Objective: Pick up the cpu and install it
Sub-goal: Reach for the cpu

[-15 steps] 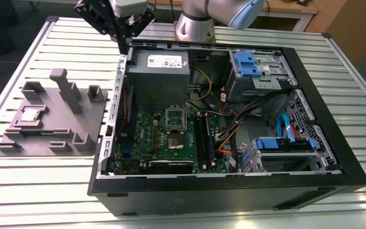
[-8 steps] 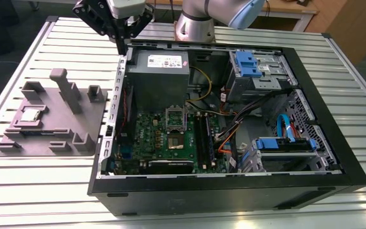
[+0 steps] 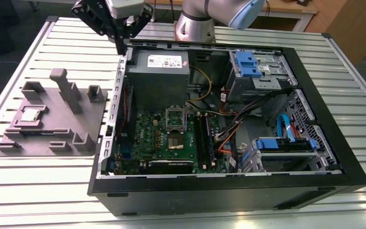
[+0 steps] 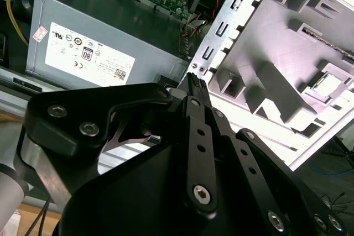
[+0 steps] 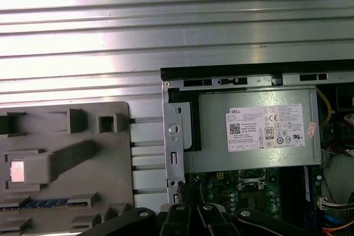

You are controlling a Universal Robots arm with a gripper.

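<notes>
**Hovering at the case wall, cpu off to the side on the tray**

Hanging above the rear corner of the open computer case [image 3: 234, 191], the gripper [image 3: 120, 49] sits over the metal side wall, just beside the power supply [image 3: 158, 71]. In the second wrist view its fingertips [image 4: 194, 81] look drawn together with nothing between them.

The cpu [image 3: 30, 115] has not been picked up. It lies flat in a recess of the grey fixture tray [image 3: 55, 126], which rests on the slatted table [image 3: 43, 191] outside the case. From the gripper it lies well apart, toward the exterior view's left and nearer that camera. The chip is square, so no long axis governs the approach.

The socket [image 3: 175, 139] on the green motherboard [image 3: 145, 138] lies the other way, inside the case, its dark centre uncovered.
</notes>
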